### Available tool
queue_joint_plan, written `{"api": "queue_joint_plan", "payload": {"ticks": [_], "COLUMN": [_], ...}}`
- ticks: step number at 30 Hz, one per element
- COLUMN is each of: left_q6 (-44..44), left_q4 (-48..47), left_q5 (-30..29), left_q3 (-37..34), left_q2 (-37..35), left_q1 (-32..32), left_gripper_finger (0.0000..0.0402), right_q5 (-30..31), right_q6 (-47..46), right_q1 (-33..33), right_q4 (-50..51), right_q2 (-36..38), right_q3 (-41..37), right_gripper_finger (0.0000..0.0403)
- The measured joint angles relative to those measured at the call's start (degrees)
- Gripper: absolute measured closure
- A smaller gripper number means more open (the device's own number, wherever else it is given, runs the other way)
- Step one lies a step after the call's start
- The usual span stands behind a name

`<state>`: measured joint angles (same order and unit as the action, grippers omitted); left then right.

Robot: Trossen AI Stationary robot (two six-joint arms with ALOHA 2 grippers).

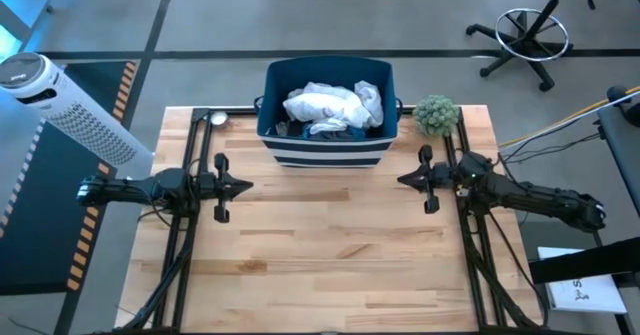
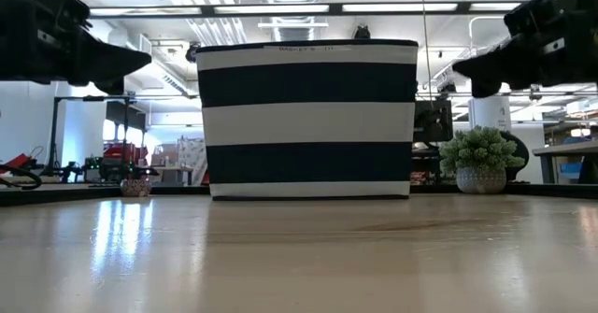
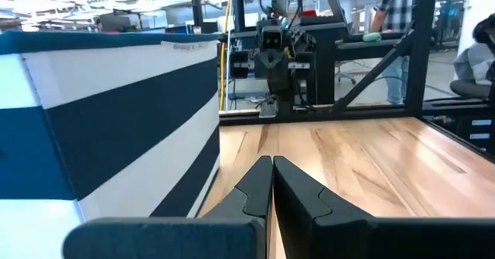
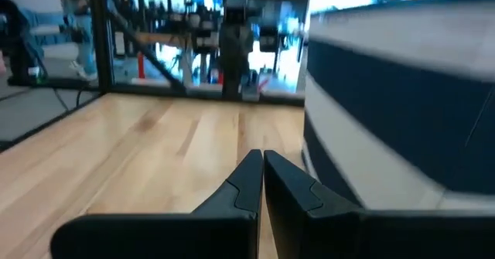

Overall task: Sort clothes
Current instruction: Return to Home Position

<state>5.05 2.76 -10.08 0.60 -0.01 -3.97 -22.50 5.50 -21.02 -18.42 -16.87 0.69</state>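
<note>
The clothes [image 1: 335,108], mostly white cloth with some grey and dark pieces, lie heaped inside the navy bin with white stripes [image 1: 325,147] at the table's far middle. My left gripper [image 1: 248,186] is shut and empty above the table, left of the bin's near side; its shut fingertips show in the left wrist view [image 3: 272,163]. My right gripper [image 1: 400,180] is shut and empty, right of the bin; its fingertips show in the right wrist view [image 4: 261,157]. Both point toward each other, clear of the table.
A small green fuzzy plant [image 1: 437,114] stands at the far right of the table, close behind my right gripper. The bin shows as a striped wall in the low view [image 2: 306,117]. Bare wooden tabletop [image 1: 320,255] spreads across the near half. People show in the room beyond.
</note>
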Motion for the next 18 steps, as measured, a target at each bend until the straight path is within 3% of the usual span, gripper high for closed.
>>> {"api": "queue_joint_plan", "payload": {"ticks": [5, 12, 15, 18], "left_q6": [0.1, 0.7, 0.9, 0.9], "left_q4": [0.1, 0.1, 0.1, 0.1], "left_q5": [-1.5, -2.0, -2.4, -2.4], "left_q3": [0.0, 0.0, 0.0, 0.0], "left_q2": [0.0, 0.0, 0.0, 0.2], "left_q1": [0.0, 0.0, 0.0, 0.0], "left_gripper_finger": [0.0401, 0.0401, 0.0401, 0.0401], "right_q5": [1.6, 4.1, 2.6, 2.5], "right_q6": [1.4, -0.3, -0.4, -0.1], "right_q1": [0.0, 0.9, 2.8, 4.0], "right_q4": [-14.1, -29.3, -33.2, -31.1], "right_q2": [-3.6, -18.6, -22.2, -21.8], "right_q3": [0.0, 0.0, -0.1, -0.1], "right_gripper_finger": [0.0403, 0.0403, 0.0403, 0.0403]}}
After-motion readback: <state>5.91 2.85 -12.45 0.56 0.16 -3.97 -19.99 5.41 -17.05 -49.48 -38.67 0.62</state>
